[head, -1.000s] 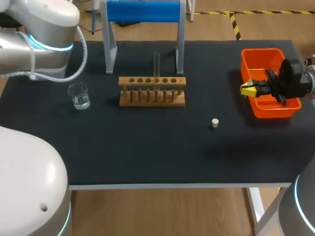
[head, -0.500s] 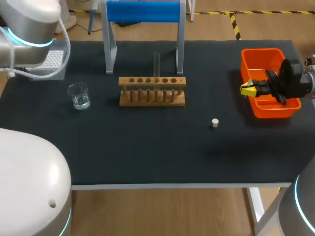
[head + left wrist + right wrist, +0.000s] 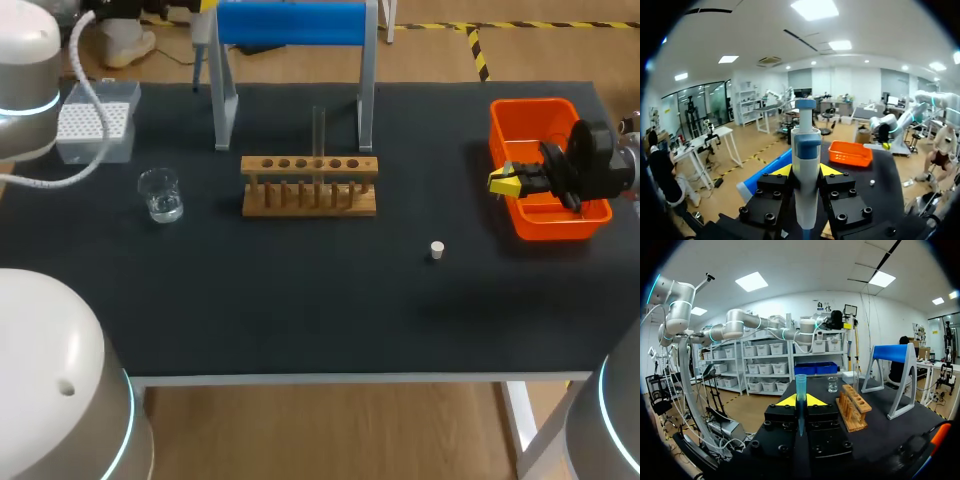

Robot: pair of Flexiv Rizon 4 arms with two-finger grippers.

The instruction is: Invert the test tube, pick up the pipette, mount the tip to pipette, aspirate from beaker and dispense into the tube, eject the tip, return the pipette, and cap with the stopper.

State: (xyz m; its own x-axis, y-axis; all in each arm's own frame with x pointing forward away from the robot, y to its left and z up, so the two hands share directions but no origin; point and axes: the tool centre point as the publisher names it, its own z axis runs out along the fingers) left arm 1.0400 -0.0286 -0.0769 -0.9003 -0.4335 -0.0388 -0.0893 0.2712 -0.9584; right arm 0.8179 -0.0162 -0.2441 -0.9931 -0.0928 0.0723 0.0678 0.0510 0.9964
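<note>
Pipette (image 3: pixel 806 150) clamped upright in left gripper (image 3: pixel 806 171), past table's far edge, top left of frame. Right gripper (image 3: pixel 503 182) closed on blue tip (image 3: pixel 800 385), hovers over left rim of orange bin (image 3: pixel 530 108), right edge. Test tube (image 3: pixel 319 128) upright in rack (image 3: pixel 310 165), upper centre, just before blue stand (image 3: pixel 290 24). Beaker (image 3: pixel 160 194) left; tip box (image 3: pixel 95 120) upper left corner. Stopper (image 3: pixel 437 249) right of centre, well apart from rack and bin.

There is one beaker (image 3: pixel 160 194), one wooden rack (image 3: pixel 310 186), one test tube (image 3: pixel 319 130), one stopper (image 3: pixel 437 249), one orange bin (image 3: pixel 530 104), one tip box (image 3: pixel 96 122), one blue stand (image 3: pixel 290 22), one pipette (image 3: pixel 806 170) and one blue tip (image 3: pixel 800 390).
</note>
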